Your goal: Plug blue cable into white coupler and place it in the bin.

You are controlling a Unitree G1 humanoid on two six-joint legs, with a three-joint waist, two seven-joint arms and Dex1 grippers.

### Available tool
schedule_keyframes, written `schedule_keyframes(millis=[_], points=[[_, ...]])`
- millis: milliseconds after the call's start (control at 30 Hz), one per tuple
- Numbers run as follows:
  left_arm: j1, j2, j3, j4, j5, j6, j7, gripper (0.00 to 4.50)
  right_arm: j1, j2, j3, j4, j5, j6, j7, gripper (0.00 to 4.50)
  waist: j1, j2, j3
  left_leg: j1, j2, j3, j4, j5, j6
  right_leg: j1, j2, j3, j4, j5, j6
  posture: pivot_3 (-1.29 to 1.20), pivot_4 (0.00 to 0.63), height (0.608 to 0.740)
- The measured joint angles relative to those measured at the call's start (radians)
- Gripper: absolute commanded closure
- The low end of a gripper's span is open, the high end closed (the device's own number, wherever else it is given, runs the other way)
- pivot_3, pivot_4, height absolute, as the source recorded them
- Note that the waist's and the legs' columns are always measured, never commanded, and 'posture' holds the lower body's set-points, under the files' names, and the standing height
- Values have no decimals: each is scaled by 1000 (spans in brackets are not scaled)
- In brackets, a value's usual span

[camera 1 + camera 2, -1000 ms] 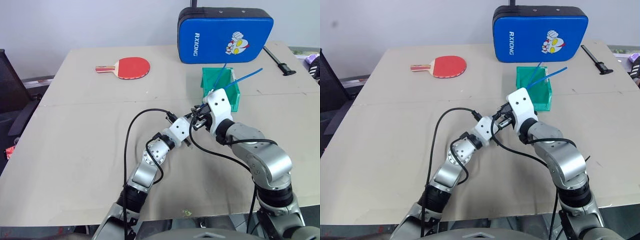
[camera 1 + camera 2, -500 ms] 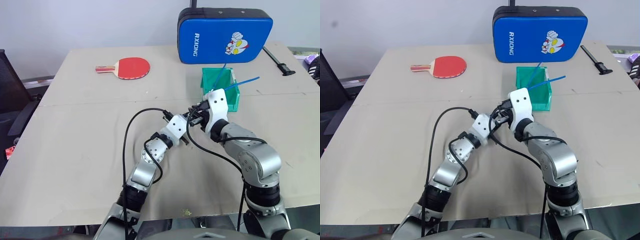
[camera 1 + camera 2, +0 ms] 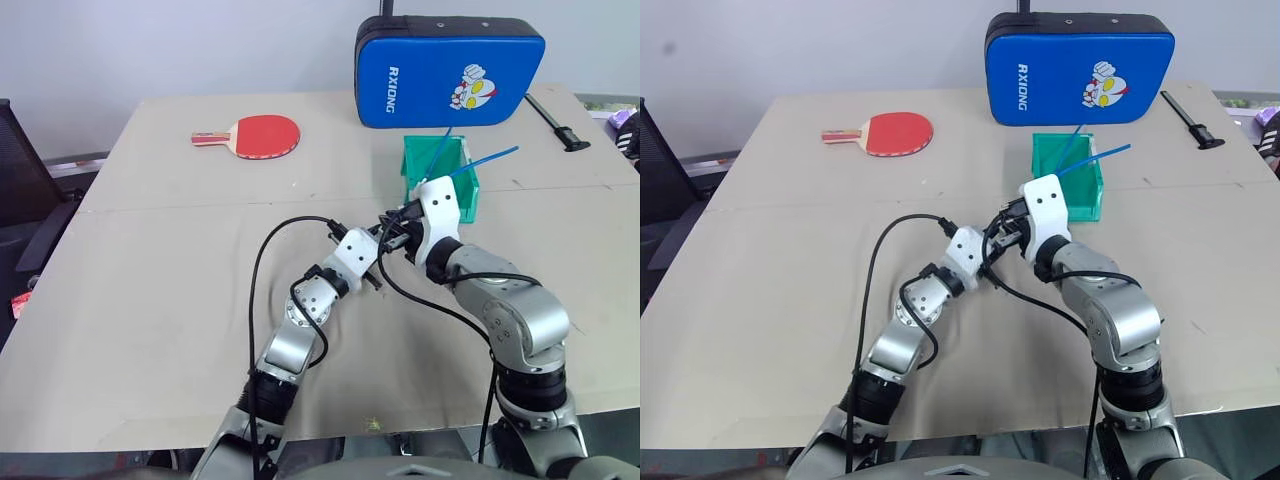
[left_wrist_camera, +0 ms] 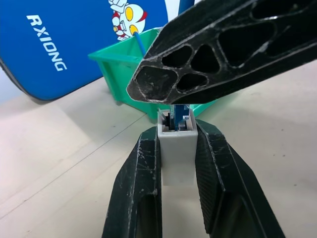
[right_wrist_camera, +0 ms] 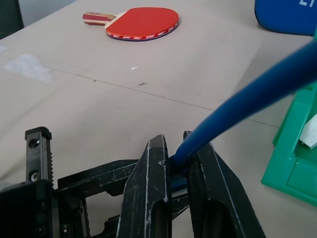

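Both arms meet at the middle of the cardboard-covered table (image 3: 150,300).

Left gripper (image 4: 177,148): clamped on the white coupler (image 4: 177,148), one black finger pressed on each side of the block. The socket faces away from the wrist. A blue plug sits at the mouth of the socket; how deep it goes, cannot tell.

Right gripper (image 5: 179,163): pinched tight on the blue cable (image 5: 247,94) just behind its plug end. The cable rises from between the two fingers and runs up and away. In the head views its free end (image 3: 485,160) sticks out over the bin toward 2 o'clock.

The two grippers are tip to tip, the right one crossing just above the coupler in the left wrist view.

Green bin (image 3: 468,195): on the table just past the grippers, at 1 o'clock from them. A second blue cable (image 3: 437,155) stands in it, leaning out over the far rim.

Blue pad (image 3: 450,68) with cartoon print: at the far edge, 12 o'clock from the bin.

Red paddle (image 3: 262,134): lying flat at 11 o'clock, well apart from the arms.

Black tool (image 3: 560,125): lying at the far right edge of the table.
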Motion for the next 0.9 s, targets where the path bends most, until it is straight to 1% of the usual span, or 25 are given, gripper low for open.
schedule_keyframes(millis=[67,267,400,433,467,500,567,633,767,833,867,900], points=[[0,-1,0,0,-14,2,-7,4145,-2,-22,12,-5,-3,-3,7,4500,0,0,0,0,0,0,0,0,0,0,0,0,0,0,0,0,150,740],[0,-6,0,0,-17,4,-8,4145,-3,-31,12,-4,-11,-10,15,4500,1,0,0,0,0,-1,0,0,0,0,0,0,0,0,0,0,150,740],[0,-10,4,0,-34,4,-10,4145,23,2,-6,-2,-5,-51,18,4500,1,0,0,0,0,-1,0,0,0,0,0,0,0,0,0,0,150,740],[0,-10,5,0,-35,4,-13,4145,31,3,-10,-2,-1,-61,21,3715,1,0,0,0,0,-1,0,0,0,0,0,0,0,0,0,0,150,740],[0,-13,4,-6,-45,0,-16,4145,40,-1,-12,7,7,-62,28,3476,2,-1,0,0,-1,-1,0,0,0,0,0,0,0,0,0,0,150,740],[2,-16,2,-11,-48,3,-21,4145,55,-5,-25,15,14,-80,38,3068,3,-1,-1,0,-1,-1,0,0,0,0,-1,0,0,0,0,0,150,740],[2,-16,2,-11,-53,3,-23,4145,58,-10,-33,17,17,-89,43,2505,2,-1,-1,0,-2,-2,0,0,0,0,-1,1,0,0,0,0,150,740],[2,-22,5,-12,-62,3,-24,4145,74,-22,-44,25,18,-135,51,2505,2,-1,-1,0,-2,-2,0,0,0,0,-1,1,0,0,0,0,150,740],[1,-26,6,-12,-74,3,-24,4145,87,-23,-47,28,27,-170,61,2505,2,-1,-1,0,-2,-3,0,0,0,0,0,1,0,0,0,0,150,740],[1,-28,7,-12,-76,3,-24,4145,88,-25,-44,38,31,-192,72,3026,2,-1,-1,0,-2,-3,0,0,0,0,-1,1,0,0,0,0,150,740],[1,-29,7,-12,-76,3,-24,4145,89,-25,-43,39,32,-195,74,3154,2,-1,-1,0,-2,-3,0,0,0,0,-1,1,0,0,0,0,150,740],[1,-30,7,-13,-77,3,-24,4145,89,-26,-38,41,34,-209,86,3696,2,-1,-1,0,-2,-3,0,0,0,0,-1,1,0,0,0,0,150,740]])
